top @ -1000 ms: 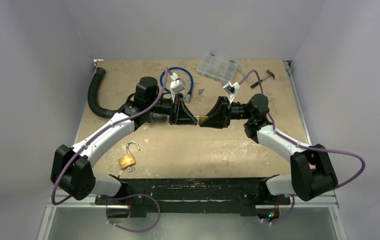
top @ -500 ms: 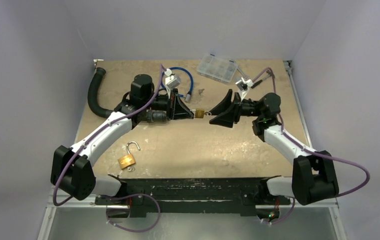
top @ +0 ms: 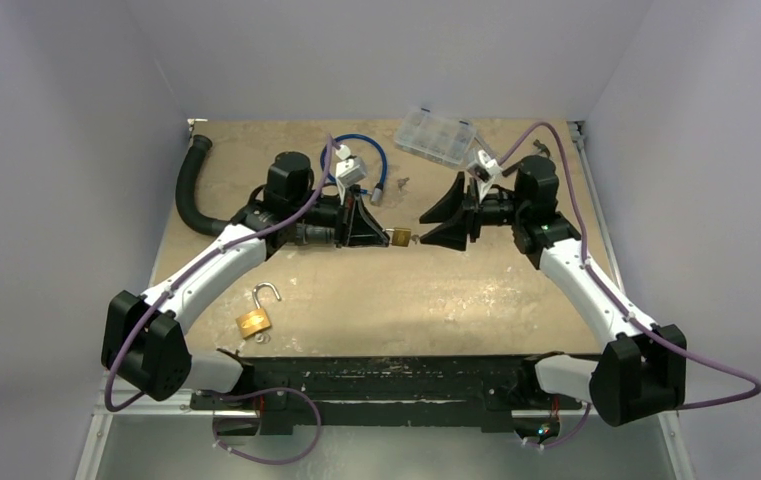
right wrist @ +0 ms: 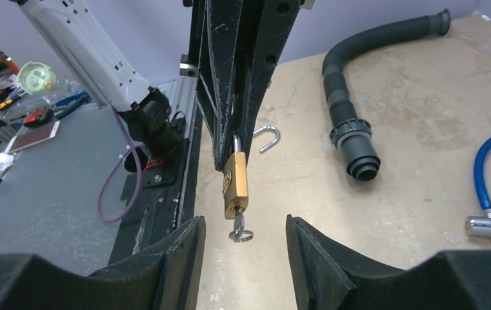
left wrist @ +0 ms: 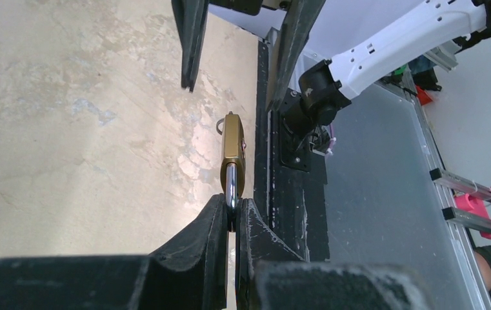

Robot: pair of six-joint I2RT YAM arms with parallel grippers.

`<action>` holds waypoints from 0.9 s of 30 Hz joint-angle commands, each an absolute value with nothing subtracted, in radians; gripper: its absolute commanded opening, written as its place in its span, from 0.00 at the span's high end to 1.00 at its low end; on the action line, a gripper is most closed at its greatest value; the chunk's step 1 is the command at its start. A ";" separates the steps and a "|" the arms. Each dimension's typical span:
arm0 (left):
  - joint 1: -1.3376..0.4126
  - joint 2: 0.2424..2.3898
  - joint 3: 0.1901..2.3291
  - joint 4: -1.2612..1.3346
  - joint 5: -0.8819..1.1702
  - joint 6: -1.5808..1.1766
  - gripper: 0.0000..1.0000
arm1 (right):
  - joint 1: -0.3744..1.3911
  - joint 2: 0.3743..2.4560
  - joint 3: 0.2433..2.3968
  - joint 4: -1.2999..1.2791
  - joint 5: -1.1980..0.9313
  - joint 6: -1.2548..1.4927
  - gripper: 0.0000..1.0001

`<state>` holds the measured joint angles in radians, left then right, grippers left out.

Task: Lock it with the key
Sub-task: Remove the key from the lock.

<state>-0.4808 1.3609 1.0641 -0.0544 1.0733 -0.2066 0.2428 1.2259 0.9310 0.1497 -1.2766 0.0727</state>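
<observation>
A brass padlock [top: 399, 237] hangs in mid-air above the middle of the table. My left gripper [top: 388, 239] is shut on its steel shackle [left wrist: 231, 184]. In the left wrist view the padlock body [left wrist: 233, 150] points away from the left gripper [left wrist: 233, 208]. A key [right wrist: 239, 227] with a small ring sticks out of the bottom of the padlock [right wrist: 235, 184]. My right gripper [top: 424, 229] stands open just right of the key. Its fingers flank the key without touching it, as the right wrist view shows around the right gripper [right wrist: 242, 227].
A second brass padlock [top: 254, 320] with an open shackle lies near the left arm's base. A black ribbed hose [top: 191, 190] curves along the back left. A blue cable [top: 371, 150] and a clear plastic box [top: 436, 135] lie at the back.
My right gripper has opened, let go of the key and drawn back to the right. The key stays in the padlock. The left gripper still holds the shackle.
</observation>
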 commanded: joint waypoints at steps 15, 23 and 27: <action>-0.516 1.358 1.088 -0.071 1.083 -0.137 1.00 | 0.305 1.212 0.959 -0.115 -1.252 -0.161 0.75; -0.517 1.358 1.091 -0.085 1.066 -0.129 1.00 | 0.305 1.215 0.964 -0.109 -1.273 -0.147 1.00; -0.506 1.352 1.102 -0.117 1.043 -0.099 1.00 | 0.292 1.222 0.950 -0.105 -1.276 -0.122 1.00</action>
